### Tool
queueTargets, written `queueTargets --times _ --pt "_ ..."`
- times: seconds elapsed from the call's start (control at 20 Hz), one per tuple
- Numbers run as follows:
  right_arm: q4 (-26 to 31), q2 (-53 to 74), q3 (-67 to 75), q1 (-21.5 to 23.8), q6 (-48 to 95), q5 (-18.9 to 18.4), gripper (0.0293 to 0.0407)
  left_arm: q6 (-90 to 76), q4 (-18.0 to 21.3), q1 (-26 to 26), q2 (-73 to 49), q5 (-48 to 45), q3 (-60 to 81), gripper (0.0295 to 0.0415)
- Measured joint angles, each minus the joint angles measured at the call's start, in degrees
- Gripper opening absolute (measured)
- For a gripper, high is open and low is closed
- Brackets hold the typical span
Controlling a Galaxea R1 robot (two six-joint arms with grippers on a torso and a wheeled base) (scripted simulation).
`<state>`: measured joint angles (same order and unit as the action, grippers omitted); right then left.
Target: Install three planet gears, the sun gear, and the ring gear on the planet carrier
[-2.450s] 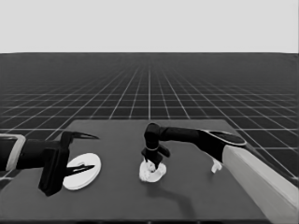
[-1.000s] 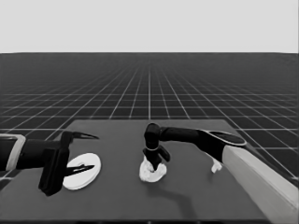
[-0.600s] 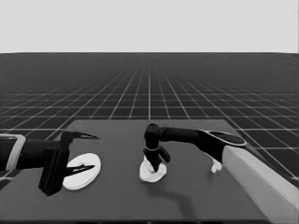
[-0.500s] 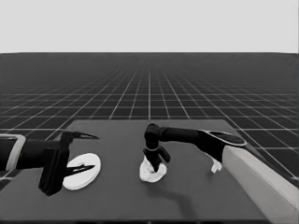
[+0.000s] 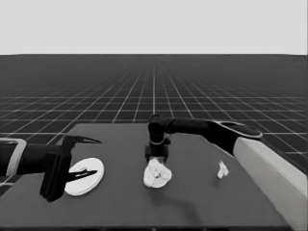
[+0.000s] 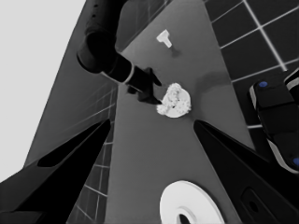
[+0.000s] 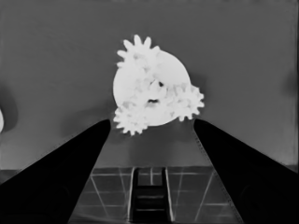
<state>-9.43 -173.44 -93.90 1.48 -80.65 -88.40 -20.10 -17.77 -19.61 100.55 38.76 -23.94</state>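
Head view: right gripper [image 5: 157, 155] now raised above gears [image 5: 157, 174].

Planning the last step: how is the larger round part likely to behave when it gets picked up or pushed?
The larger round part looks wide, thin and flat, so it would probably slide rather than roll or tip. Lying flush on the table, its rim may be awkward to pinch. It looks rigid, not floppy. It lies under the waiting left gripper.

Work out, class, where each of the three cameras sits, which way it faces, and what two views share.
Head view: above the near edge, looking across the table; both arms enter.
Left wrist view: on the parked left gripper, looking along the table over the larger round part.
Right wrist view: on the right gripper, looking down.
All three views show the smaller round part carrying gears.
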Motion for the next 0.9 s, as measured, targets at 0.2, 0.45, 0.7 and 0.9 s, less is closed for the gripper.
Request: queueTargets --times 0.2,0.45,0.7,0.9 --pt "-19.83 39.4 44.56 -13.79 40.41 13.57 0.0394 0.0 0.0 0.0 0.0 0.0 0.0 0.0385" --pt "-29.78 70.58 69.86 -21.37 60.99 20.26 0.0385 0.0 0.0 0.0 0.0 0.0 0.0 0.0385" --pt "-30.49 72.51 71.61 -21.78 62.44 20.75 0.0385 49.66 -11.66 13.1 5.19 35.01 -17.59 0.0411" --pt "-30.54 72.63 71.72 -21.8 62.53 20.78 0.0385 63.88 10.13 15.38 20.17 45.06 -48.42 0.0386"
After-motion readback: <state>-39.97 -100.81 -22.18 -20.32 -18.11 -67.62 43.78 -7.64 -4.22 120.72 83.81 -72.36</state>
